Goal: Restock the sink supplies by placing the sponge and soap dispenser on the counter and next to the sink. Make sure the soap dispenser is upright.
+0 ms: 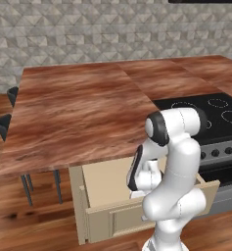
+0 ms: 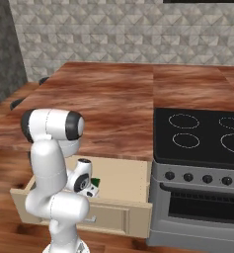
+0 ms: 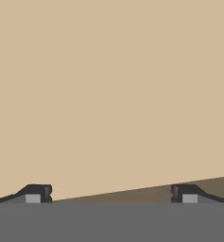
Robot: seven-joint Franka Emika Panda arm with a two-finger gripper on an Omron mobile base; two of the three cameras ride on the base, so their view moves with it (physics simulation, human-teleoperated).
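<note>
1. The reddish-brown wood-grain counter [image 1: 78,112] is seen spread wide across both base views, with a grey patterned tile wall [image 1: 88,34] behind it.
2. A black glass stovetop with white ring marks [image 2: 202,136] is set into the counter on the right, above a grey oven front with dark knobs [image 2: 197,197].
3. The white robot arm with dark joints [image 1: 176,162] is folded over in front of the beige cabinets, its hand lowered into an open beige drawer [image 2: 123,180] below the counter edge.
4. Dark stools [image 1: 10,117] are visible at the far left side of the counter.
5. The gripper [image 3: 111,196] is seen in the hand view with its 2 dark tips spread wide apart and nothing between them; a plain beige surface lies ahead of it.
6. A small green block, apparently the sponge [image 2: 95,183], is partly visible inside the drawer, just beside the hand; whether it is touched cannot be told.
</note>
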